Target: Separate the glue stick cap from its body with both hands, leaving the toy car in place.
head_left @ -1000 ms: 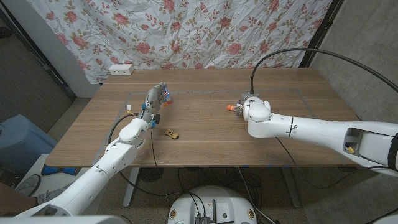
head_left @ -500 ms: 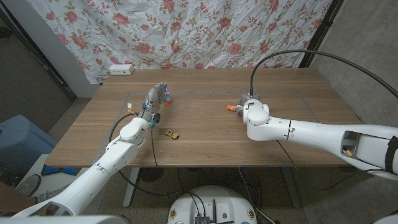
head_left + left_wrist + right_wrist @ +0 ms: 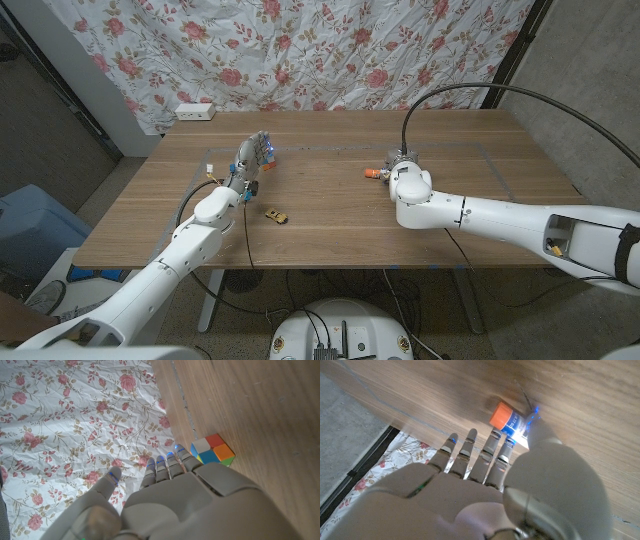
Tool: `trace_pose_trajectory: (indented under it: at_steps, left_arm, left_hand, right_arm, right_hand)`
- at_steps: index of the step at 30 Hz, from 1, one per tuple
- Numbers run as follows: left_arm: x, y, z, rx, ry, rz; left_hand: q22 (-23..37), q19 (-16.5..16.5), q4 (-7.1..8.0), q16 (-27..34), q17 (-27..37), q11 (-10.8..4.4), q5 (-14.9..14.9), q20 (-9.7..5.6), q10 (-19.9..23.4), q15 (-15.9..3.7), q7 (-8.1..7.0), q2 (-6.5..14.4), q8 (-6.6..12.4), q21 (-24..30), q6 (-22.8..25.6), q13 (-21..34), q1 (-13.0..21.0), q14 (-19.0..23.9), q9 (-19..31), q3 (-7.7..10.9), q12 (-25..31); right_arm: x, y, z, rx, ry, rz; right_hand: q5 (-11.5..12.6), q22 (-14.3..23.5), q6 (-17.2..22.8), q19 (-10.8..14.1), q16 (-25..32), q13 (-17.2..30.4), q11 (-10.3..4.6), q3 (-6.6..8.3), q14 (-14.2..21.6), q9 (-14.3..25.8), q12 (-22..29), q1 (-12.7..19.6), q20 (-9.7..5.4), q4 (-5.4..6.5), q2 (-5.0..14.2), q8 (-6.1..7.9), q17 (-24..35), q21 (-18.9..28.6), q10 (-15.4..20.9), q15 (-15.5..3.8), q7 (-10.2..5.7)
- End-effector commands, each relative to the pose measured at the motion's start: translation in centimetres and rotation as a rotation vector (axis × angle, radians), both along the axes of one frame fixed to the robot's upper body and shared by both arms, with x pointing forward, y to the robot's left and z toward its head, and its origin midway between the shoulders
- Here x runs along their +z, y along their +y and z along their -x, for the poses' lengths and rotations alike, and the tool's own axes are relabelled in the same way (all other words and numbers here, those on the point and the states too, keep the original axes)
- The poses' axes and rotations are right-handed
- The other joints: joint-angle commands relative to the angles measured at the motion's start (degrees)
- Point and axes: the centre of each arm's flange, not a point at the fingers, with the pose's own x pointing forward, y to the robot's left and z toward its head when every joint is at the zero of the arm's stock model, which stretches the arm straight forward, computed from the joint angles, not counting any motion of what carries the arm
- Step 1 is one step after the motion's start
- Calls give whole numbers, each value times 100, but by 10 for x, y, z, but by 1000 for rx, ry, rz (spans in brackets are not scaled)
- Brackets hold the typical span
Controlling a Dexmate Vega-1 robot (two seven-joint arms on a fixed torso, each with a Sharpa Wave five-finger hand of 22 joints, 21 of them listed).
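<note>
Almost nothing has been moved since a second ago; only the right arm has been shifted a little. The glue stick (image 3: 375,172), with its orange cap (image 3: 500,414) on, is seen lying on the table (image 3: 330,215) at about 2 o'clock. It is touched by the right hand (image 3: 400,166), whose fingers (image 3: 492,450) are stretched out beside it; a firm hold cannot be told. The toy car (image 3: 275,214) is seen near 7 o'clock. The left hand (image 3: 248,165) is held open, holding nothing, by a colored cube (image 3: 212,450) at 10 o'clock.
</note>
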Motion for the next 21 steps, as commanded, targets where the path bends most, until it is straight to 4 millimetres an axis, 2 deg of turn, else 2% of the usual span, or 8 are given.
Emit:
trace_pose_trajectory:
  at_steps: [1,5,8,21]
  left_arm:
    - [0,-2,-3,-5,6,1]
    - [-1,-2,-2,-4,6,2]
    - [-1,-2,0,1,7,1]
    - [-3,-2,5,5,7,0]
  left_hand:
    - [6,56,-4,30,29,-14,0,23,63,-11,2,409,21,-5,68,12,-38,60,12,40,14]
    - [6,57,-1,27,30,-12,-1,30,67,-11,0,407,17,-7,65,12,-40,60,12,41,12]
    - [6,56,0,26,30,-13,-1,28,70,-9,0,406,15,-9,64,12,-41,63,12,41,11]
    - [6,61,6,19,30,-2,-1,36,76,-12,1,402,10,-13,67,13,-45,68,12,47,2]
  right_arm:
    - [-3,-3,-2,7,-26,-2]
    - [-3,-3,-2,10,-27,-8]
    - [-2,-4,-1,11,-32,-15]
    - [2,-6,4,35,-73,-15]
  right_hand:
    - [43,16,305,94,102,9,-34,-21,143,8,-47,137,-44,20,42,83,29,6,268,-628,-3]
    - [30,16,531,96,134,9,-38,-35,184,3,-83,169,-58,31,81,125,24,-4,401,-645,-7]
    - [18,15,739,77,134,11,-39,-34,159,2,-122,225,-62,26,134,163,13,-14,494,-569,-12]
    - [7,14,944,80,155,13,-39,-50,174,-7,-186,252,-87,44,213,171,9,-13,639,-624,-19]
